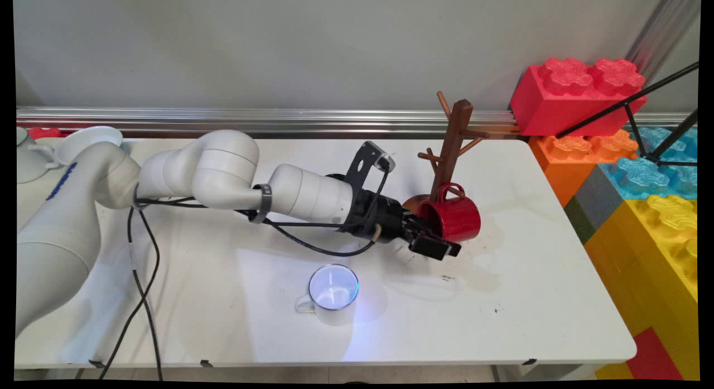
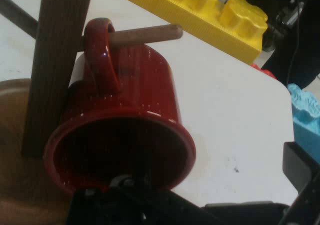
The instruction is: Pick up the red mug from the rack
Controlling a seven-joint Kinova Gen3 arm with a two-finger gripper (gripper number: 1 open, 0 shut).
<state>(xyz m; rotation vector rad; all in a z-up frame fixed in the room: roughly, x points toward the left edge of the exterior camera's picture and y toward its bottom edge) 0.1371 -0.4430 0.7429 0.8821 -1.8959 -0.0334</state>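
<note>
Red mug [image 1: 453, 217]: in the main view it hangs by its handle on a low peg of the wooden mug tree [image 1: 453, 133].
My gripper [image 1: 432, 245]: at the mug's rim.
Hand view: handle [image 2: 102, 55] threaded on the peg [image 2: 145, 33]; my fingers are open.
Nearby: white mug [image 1: 332, 295] on the table [image 1: 530, 288].

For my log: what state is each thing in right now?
red mug: tipped sideways, handle hooked over a peg of the mug tree.
mug tree: upright, other pegs bare.
white mug: upright on table, empty.
gripper: at red mug's rim; fingers open.
</note>
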